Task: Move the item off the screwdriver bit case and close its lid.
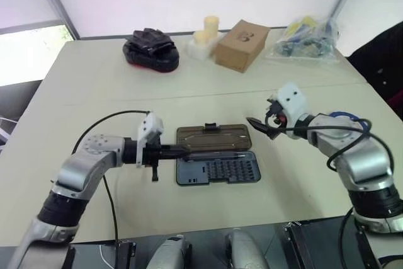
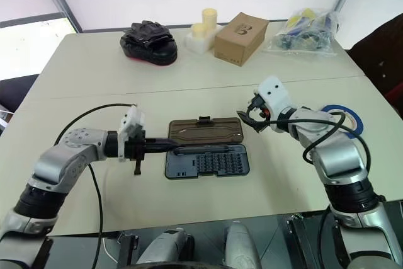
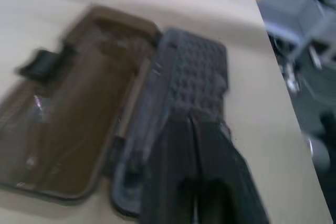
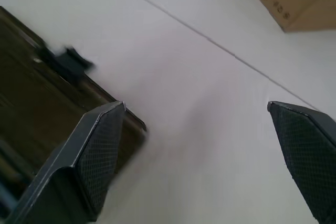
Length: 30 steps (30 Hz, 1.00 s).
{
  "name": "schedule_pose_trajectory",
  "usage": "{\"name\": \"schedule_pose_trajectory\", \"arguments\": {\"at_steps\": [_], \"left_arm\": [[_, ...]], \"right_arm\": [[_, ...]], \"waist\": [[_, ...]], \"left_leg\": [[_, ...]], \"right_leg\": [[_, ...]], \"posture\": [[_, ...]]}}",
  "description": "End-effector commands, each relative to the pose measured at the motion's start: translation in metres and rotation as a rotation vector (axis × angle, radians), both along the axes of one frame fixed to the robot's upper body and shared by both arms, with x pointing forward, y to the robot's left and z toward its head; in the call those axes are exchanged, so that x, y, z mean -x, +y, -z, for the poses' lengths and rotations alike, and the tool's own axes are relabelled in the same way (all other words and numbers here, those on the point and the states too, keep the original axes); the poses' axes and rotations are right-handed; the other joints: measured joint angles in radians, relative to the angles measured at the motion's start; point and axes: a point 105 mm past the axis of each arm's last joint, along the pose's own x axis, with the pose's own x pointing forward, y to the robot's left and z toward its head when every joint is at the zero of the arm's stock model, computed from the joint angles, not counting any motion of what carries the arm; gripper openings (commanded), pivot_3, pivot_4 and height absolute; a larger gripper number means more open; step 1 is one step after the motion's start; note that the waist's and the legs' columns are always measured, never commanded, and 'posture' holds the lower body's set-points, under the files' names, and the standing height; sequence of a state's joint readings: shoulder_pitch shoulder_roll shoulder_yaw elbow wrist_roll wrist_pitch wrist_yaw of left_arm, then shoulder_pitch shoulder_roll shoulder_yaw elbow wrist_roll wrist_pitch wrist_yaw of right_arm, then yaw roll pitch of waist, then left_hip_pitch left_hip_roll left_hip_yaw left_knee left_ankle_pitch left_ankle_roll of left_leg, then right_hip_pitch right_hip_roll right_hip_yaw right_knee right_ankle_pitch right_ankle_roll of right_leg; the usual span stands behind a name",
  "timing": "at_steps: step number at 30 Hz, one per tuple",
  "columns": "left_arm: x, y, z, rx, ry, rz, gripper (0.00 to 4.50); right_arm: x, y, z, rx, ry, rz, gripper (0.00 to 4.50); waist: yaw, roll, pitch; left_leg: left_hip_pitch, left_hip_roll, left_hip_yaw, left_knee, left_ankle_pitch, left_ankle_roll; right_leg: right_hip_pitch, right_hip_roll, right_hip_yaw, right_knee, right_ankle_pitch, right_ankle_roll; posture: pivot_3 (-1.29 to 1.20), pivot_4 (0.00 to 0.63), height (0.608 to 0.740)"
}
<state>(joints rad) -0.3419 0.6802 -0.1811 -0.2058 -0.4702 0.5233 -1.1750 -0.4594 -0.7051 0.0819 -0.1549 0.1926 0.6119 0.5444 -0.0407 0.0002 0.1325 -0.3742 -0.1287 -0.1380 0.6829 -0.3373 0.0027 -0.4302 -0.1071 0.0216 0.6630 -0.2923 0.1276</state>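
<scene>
The screwdriver bit case (image 1: pixel 217 168) lies open mid-table, rows of bits showing in its dark grey base. Its smoky-brown lid (image 1: pixel 211 137) is folded flat on the far side, with the latch tab (image 1: pixel 210 126) at its far edge. My left gripper (image 1: pixel 179 151) is shut and empty, its tips over the case's left end near the hinge; the left wrist view shows the fingers (image 3: pixel 181 150) pressed together above the base (image 3: pixel 197 74). My right gripper (image 1: pixel 258 125) stands open just off the lid's right end. The blue tape roll, the item (image 2: pixel 350 116), lies on the table behind my right forearm, partly hidden.
Along the table's far edge sit a black bundle (image 1: pixel 151 50), pale yellow and white cylinders (image 1: pixel 204 37), a brown cardboard box (image 1: pixel 242 43) and a clear bag of small parts (image 1: pixel 306 40). A seam (image 1: pixel 189 96) crosses the table beyond the case.
</scene>
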Motion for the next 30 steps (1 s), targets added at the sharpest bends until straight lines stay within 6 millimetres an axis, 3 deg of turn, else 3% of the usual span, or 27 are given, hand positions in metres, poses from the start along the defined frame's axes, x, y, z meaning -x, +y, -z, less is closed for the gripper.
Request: {"name": "schedule_pose_trajectory", "arguments": {"at_steps": [1, 8, 11, 15, 23, 30], "left_arm": [[0.008, -0.002, -0.001, -0.027, -0.053, 0.055, 0.06], [0.001, 0.012, 0.055, -0.333, -0.189, 0.075, 0.06], [0.005, 0.017, 0.068, -0.396, -0.213, 0.114, 0.06], [0.006, 0.013, 0.069, -0.365, -0.208, 0.107, 0.06], [0.003, 0.003, 0.065, -0.321, -0.222, 0.078, 0.06], [-0.003, -0.002, 0.065, -0.302, -0.230, 0.032, 0.06]], "right_arm": [[-0.007, 0.012, -0.018, -0.009, -0.098, -0.064, 4.50], [-0.013, 0.028, -0.014, -0.003, -0.054, -0.133, 4.50], [-0.016, 0.032, -0.012, 0.022, -0.004, -0.156, 4.50], [-0.027, 0.032, 0.006, 0.217, 0.065, -0.203, 4.50], [-0.054, 0.038, 0.019, 0.369, 0.228, -0.272, 4.50], [-0.046, 0.044, 0.037, 0.348, 0.419, -0.376, 4.50]], "waist": [[-0.002, 0.000, 0.000], [0.016, 0.000, 0.000], [0.027, 0.001, -0.001], [0.029, 0.001, -0.001], [0.026, 0.001, -0.001], [0.028, 0.000, -0.002]], "left_leg": [[0.000, 0.001, 0.000, 0.000, 0.000, 0.000], [0.000, 0.001, 0.000, 0.000, 0.000, 0.000], [0.001, 0.001, 0.000, 0.001, 0.000, 0.000], [0.002, 0.001, 0.000, 0.001, 0.000, 0.000], [0.002, 0.001, -0.001, 0.001, 0.000, 0.000], [0.002, 0.001, -0.002, 0.001, 0.000, 0.000]], "right_leg": [[0.000, 0.001, 0.000, 0.000, 0.000, 0.000], [0.001, 0.001, 0.000, -0.002, 0.000, 0.000], [0.002, 0.001, 0.000, -0.003, 0.000, 0.000], [0.004, 0.001, 0.000, -0.004, 0.000, 0.000], [0.003, 0.001, 0.000, -0.003, 0.000, 0.000], [0.004, 0.002, -0.001, -0.003, 0.000, 0.000]], "posture": [[0.00, 0.150, 0.740], [0.00, 0.150, 0.740], [0.00, 0.150, 0.740], [0.00, 0.150, 0.740], [0.00, 0.150, 0.740], [0.00, 0.150, 0.740]]}}
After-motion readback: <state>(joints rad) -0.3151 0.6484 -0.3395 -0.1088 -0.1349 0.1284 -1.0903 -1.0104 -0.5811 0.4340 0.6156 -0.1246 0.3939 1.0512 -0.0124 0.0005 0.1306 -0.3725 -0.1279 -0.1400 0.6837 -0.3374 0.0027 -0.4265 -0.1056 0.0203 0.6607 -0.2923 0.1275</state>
